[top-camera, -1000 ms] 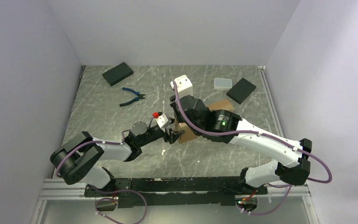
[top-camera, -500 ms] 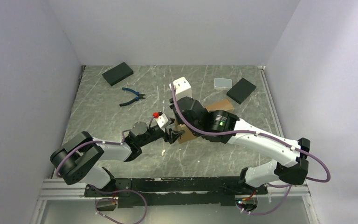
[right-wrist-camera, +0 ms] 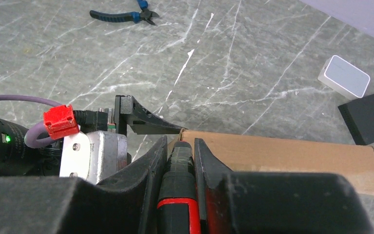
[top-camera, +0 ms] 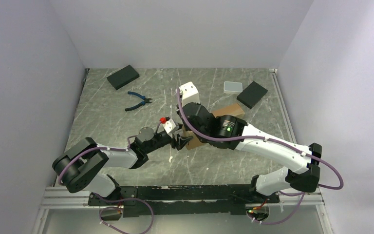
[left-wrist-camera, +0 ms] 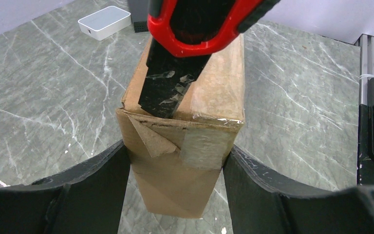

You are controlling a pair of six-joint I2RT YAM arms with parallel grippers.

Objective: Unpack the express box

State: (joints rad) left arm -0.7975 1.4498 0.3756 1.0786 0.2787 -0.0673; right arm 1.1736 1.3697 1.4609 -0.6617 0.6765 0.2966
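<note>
The express box (left-wrist-camera: 187, 126), plain brown cardboard, is pinched at its near end between the left jaws and set on the grey tabletop (left-wrist-camera: 44, 92). A red and black knife (left-wrist-camera: 195, 29) is clamped in the right jaws, its blade laid in the taped top seam just above the left jaws. Pushed too deep, the blade could cut the contents; dragged sideways, it could twist the box out of the left jaws.

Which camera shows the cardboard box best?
Left wrist: the express box fills the frame, its taped end in the left gripper, cutter on top. Right wrist shows only one long face; top view hides most of it under the right arm.
</note>
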